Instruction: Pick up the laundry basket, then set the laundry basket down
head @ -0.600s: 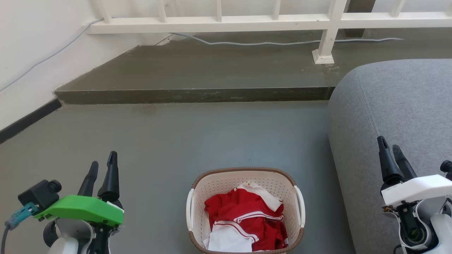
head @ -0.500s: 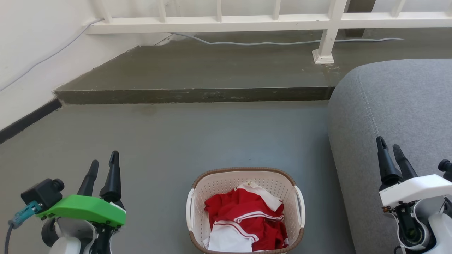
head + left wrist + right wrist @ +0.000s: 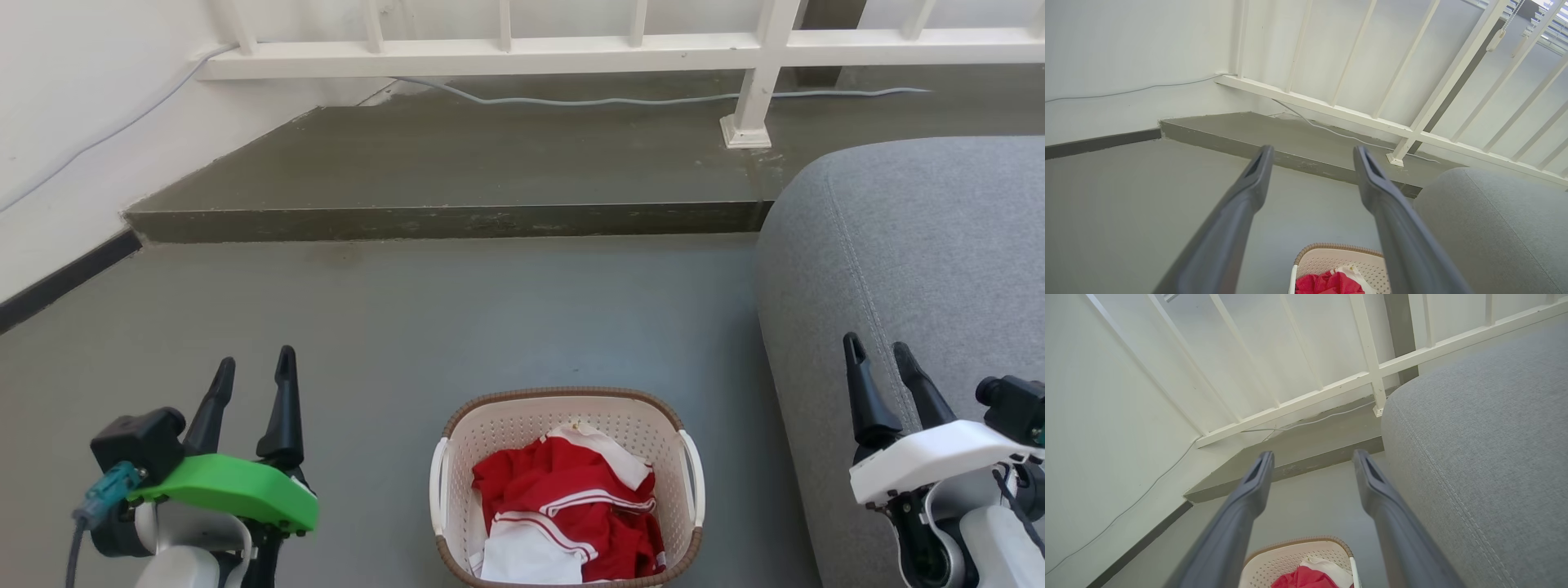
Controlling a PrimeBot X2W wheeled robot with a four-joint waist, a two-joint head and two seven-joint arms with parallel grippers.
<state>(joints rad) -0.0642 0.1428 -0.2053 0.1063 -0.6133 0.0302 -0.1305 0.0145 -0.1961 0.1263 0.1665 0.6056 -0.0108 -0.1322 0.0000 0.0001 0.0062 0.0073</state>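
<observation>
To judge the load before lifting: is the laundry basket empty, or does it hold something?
Not empty. The laundry basket holds crumpled red and white clothes, heaped inside it, below the rim.

**No writing to be read**

No word, number, brand or sign can be read on the laundry basket (image 3: 563, 394), the grey sofa (image 3: 914, 245) or the white railing (image 3: 506, 57). The red and white clothes (image 3: 571, 498) in the basket lie crumpled with parts folded under. They seem plain apart from their stripes, though whether the hidden cloth carries print cannot be told.
</observation>
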